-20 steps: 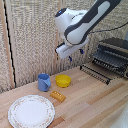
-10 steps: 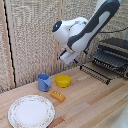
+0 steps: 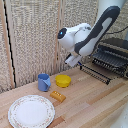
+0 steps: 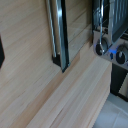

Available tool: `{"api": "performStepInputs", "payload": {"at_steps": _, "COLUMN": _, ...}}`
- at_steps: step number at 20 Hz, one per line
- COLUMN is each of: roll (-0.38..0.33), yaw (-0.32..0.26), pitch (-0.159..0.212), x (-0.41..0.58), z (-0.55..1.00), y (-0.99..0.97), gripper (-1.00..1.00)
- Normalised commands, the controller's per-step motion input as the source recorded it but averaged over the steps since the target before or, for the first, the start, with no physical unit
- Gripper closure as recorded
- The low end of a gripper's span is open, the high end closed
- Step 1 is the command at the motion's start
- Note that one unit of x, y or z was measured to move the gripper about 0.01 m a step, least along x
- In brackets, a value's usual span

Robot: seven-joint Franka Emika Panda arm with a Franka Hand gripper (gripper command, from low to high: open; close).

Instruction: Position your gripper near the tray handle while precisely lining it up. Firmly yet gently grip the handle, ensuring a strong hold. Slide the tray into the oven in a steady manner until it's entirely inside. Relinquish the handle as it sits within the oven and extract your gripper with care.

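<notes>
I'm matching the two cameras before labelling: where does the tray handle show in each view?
Exterior view: the tray handle is a thin dark bar slanting above the wooden tabletop, in front of the oven, at the exterior view's right.
Wrist view: the tray handle is a long dark bar over the wood, seen close up.
Shared landmark: the oven.

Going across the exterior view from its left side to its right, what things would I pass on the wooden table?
Patterned plate → blue cup → orange block → yellow bowl → wire tray → oven.
</notes>
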Motion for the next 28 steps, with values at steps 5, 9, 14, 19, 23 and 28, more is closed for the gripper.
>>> {"api": "performStepInputs", "payload": {"at_steps": 5, "roll": -0.232, "yaw": 0.077, "pitch": 0.000, "x": 0.000, "z": -0.10, "y": -0.45, "gripper": -1.00}}
{"api": "performStepInputs", "payload": {"at_steps": 9, "roll": -0.196, "yaw": 0.072, "pitch": 0.000, "x": 0.000, "z": -0.11, "y": -0.54, "gripper": -1.00}}
{"api": "performStepInputs", "payload": {"at_steps": 14, "roll": -0.184, "yaw": 0.073, "pitch": 0.000, "x": 0.000, "z": -0.13, "y": -0.52, "gripper": -1.00}}
{"api": "performStepInputs", "payload": {"at_steps": 19, "roll": -0.147, "yaw": 0.045, "pitch": 0.000, "x": 0.029, "z": -0.14, "y": -0.52, "gripper": -1.00}}
{"api": "performStepInputs", "payload": {"at_steps": 23, "roll": -0.102, "yaw": 0.043, "pitch": 0.006, "x": 0.128, "z": -0.22, "y": -0.51, "gripper": -1.00}}
{"api": "performStepInputs", "payload": {"at_steps": 28, "roll": -0.036, "yaw": 0.000, "pitch": 0.006, "x": 0.232, "z": -0.14, "y": -0.49, "gripper": -1.00}}
